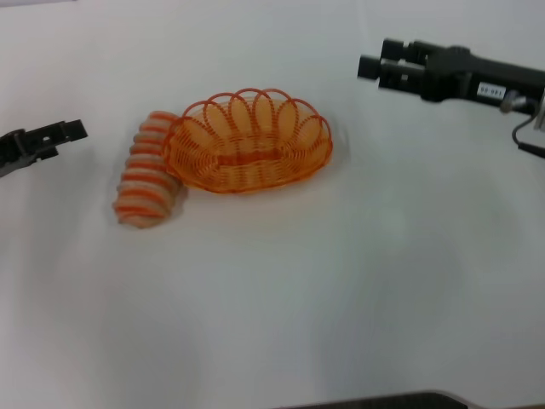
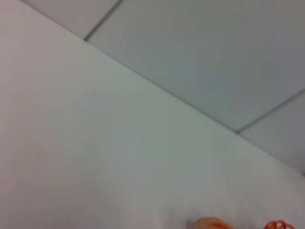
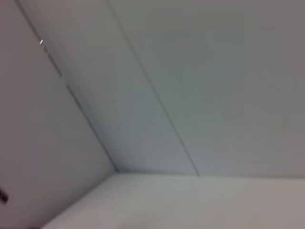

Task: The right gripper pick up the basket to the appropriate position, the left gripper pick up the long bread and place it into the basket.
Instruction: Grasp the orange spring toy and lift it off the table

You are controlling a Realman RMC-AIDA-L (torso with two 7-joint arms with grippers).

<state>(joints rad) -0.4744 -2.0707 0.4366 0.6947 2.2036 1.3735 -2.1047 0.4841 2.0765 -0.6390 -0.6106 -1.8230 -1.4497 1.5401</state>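
Observation:
The orange wire basket (image 1: pixel 317 152) stands empty on the white table, a little left of centre in the head view. The long bread (image 1: pixel 146 175), tan with orange stripes, lies against the basket's left end, pointing towards me. My left gripper (image 1: pixel 66 138) hovers open and empty to the left of the bread. My right gripper (image 1: pixel 381 61) is open and empty, up and to the right of the basket. The left wrist view shows only a sliver of the bread (image 2: pixel 209 223) and of the basket (image 2: pixel 276 224). The right wrist view shows neither.
The white table (image 1: pixel 281 298) stretches wide around the two objects. A dark edge (image 1: pixel 400 400) runs along the near side. The wrist views show the table's far edge and grey wall panels behind it.

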